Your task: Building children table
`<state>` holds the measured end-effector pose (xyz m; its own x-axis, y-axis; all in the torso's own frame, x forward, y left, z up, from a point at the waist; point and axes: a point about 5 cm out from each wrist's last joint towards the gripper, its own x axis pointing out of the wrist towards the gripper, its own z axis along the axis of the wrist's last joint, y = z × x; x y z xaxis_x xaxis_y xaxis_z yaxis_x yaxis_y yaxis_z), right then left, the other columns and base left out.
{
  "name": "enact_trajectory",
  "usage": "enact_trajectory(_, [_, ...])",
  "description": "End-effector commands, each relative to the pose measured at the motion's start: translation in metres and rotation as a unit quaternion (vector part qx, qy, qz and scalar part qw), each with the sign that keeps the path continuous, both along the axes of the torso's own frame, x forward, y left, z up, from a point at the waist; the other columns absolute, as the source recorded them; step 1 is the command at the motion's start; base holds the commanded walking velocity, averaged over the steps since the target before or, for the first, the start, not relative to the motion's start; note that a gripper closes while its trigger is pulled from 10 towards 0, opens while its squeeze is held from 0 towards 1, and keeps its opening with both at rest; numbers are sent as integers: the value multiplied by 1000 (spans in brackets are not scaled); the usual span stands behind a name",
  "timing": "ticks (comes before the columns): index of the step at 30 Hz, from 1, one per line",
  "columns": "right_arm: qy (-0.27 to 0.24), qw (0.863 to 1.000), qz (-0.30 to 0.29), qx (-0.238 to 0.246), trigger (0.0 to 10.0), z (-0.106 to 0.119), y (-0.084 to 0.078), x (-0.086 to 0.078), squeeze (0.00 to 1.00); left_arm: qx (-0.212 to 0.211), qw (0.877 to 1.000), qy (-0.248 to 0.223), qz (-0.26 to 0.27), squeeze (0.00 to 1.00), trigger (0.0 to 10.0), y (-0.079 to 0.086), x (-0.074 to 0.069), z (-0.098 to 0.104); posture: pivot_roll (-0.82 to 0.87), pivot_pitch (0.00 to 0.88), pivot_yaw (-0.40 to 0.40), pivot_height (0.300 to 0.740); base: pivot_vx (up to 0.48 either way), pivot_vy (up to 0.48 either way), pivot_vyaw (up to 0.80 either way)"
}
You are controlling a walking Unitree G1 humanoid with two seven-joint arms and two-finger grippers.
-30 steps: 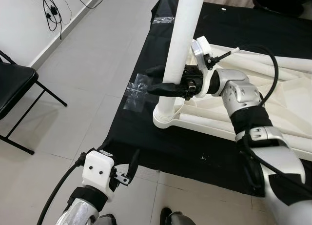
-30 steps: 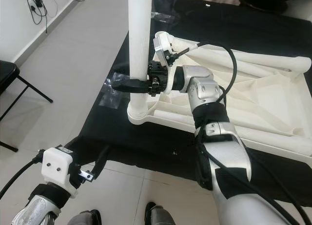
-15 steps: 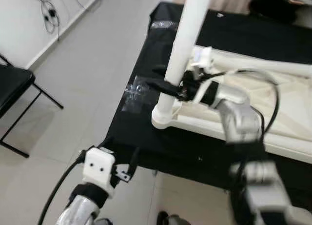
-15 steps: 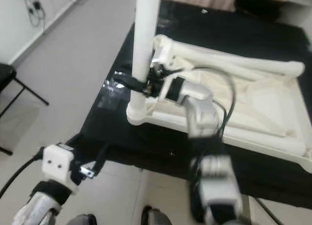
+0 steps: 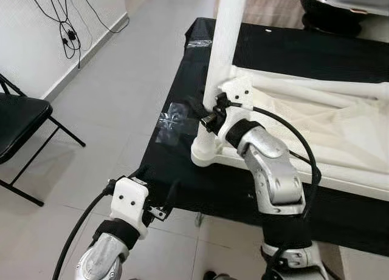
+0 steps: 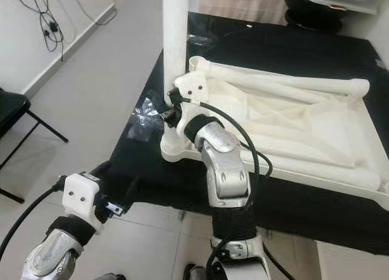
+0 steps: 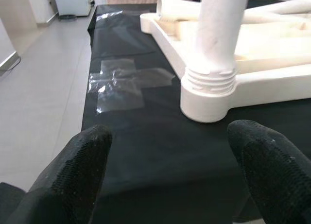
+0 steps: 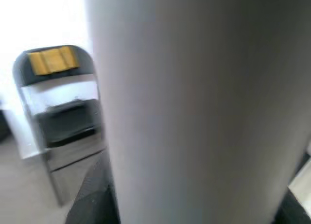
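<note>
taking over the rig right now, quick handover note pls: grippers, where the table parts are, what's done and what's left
Right gripper: closed around the upright white leg, low, just above its threaded end.
Left gripper: open and empty, hanging at the near edge of the black mat.
Tabletop: upside down on the mat, the leg standing in its near left corner socket.
Done: leg is in the socket.
Left: how tight it sits cannot be judged. More white legs lie on the tabletop.

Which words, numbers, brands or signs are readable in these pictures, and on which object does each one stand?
None can be read.
The yellow patch on the chair back in the right wrist view: too blurred to tell whether it bears any text.
The white table leg, the upturned table top and the black cloth: no print visible.
</note>
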<state>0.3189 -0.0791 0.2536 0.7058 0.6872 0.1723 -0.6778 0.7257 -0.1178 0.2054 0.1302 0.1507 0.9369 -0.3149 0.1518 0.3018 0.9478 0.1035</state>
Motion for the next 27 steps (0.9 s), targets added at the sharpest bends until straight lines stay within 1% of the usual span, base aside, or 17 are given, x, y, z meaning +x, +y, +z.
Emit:
enact_trajectory(1, [-2, 992, 127, -5, 10000, -3, 6, -13, 1000, 0, 1000, 4, 3, 0, 10000, 1, -3, -2, 84, 215, -80, 740, 0, 0, 0])
enact_trajectory(2, [-2, 992, 127, -5, 10000, -3, 6, -13, 1000, 0, 1000, 4, 3, 0, 10000, 1, -3, -2, 84, 215, -80, 740, 0, 0, 0])
enact_trajectory(3, [-10, 984, 180, -8, 10000, 2, 0, -13, 1000, 0, 1000, 3, 3, 0, 10000, 1, -4, -2, 96, 220, -78, 740, 0, 0, 0])
enact_trajectory(4, [-10, 984, 180, -8, 10000, 2, 0, -13, 1000, 0, 1000, 3, 3, 0, 10000, 1, -4, -2, 96, 220, -78, 740, 0, 0, 0])
enact_trajectory(5, [-29, 971, 236, -31, 10000, 8, -10, -7, 1000, 1, 1000, 3, 3, 0, 10000, 1, -5, -2, 105, 225, -79, 740, 0, 0, 0])
enact_trajectory(6, [-35, 966, 250, -50, 10000, 10, -15, 0, 996, 1, 1000, 3, 2, 0, 10000, 1, -6, -1, 110, 233, -76, 740, 0, 0, 0])
enact_trajectory(7, [-38, 963, 260, -64, 10000, 11, -17, 6, 502, 1, 1000, 4, 1, 0, 10000, 1, -8, -1, 113, 237, -73, 740, 0, 0, 0])
enact_trajectory(8, [-38, 961, 266, -70, 10000, 12, -19, 10, 502, 1, 1000, 4, 0, 0, 10000, 1, -8, -1, 113, 237, -73, 740, 0, 0, 0])
enact_trajectory(9, [-39, 959, 272, -73, 10000, 16, -20, 16, 0, 2, 1000, 5, -1, 0, 10000, 1, -9, -1, 124, 245, -72, 740, 0, 0, 0])
enact_trajectory(14, [-45, 952, 293, -74, 10000, 30, -20, 33, 0, 4, 1000, 8, -2, 0, 10000, 1, -15, 0, 146, 262, -72, 740, 0, 0, 0])
enact_trajectory(16, [-45, 940, 332, -72, 10000, 37, -21, 33, 0, 4, 1000, 9, -2, 0, 10000, 1, -18, 1, 158, 273, -74, 740, 0, 0, 0])
enact_trajectory(17, [-45, 940, 332, -72, 10000, 37, -21, 33, 0, 4, 1000, 9, -2, 0, 10000, 1, -18, 1, 158, 273, -74, 740, 0, 0, 0])
enact_trajectory(20, [-46, 916, 391, -70, 10000, 45, -27, 36, 0, 5, 1000, 12, -1, 0, 10000, 0, -22, 1, 167, 284, -76, 740, 0, 0, 0])
enact_trajectory(22, [-45, 913, 400, -68, 10000, 47, -29, 38, 0, 5, 1000, 13, 0, 0, 10000, 0, -23, 1, 170, 286, -77, 740, 0, 0, 0])
enact_trajectory(23, [-42, 908, 411, -70, 4627, 49, -30, 39, 0, 5, 1000, 13, 0, 0, 10000, -1, -24, 1, 172, 291, -78, 740, 0, 0, 0])
enact_trajectory(24, [-39, 904, 420, -74, 0, 50, -32, 40, 0, 5, 1000, 14, 0, 0, 10000, -1, -24, 2, 173, 292, -79, 740, 0, 0, 0])
enact_trajectory(27, [-34, 899, 429, -80, 0, 52, -33, 41, 0, 4, 1000, 15, 0, 0, 10000, -2, -25, 2, 166, 293, -78, 740, 0, 0, 0])
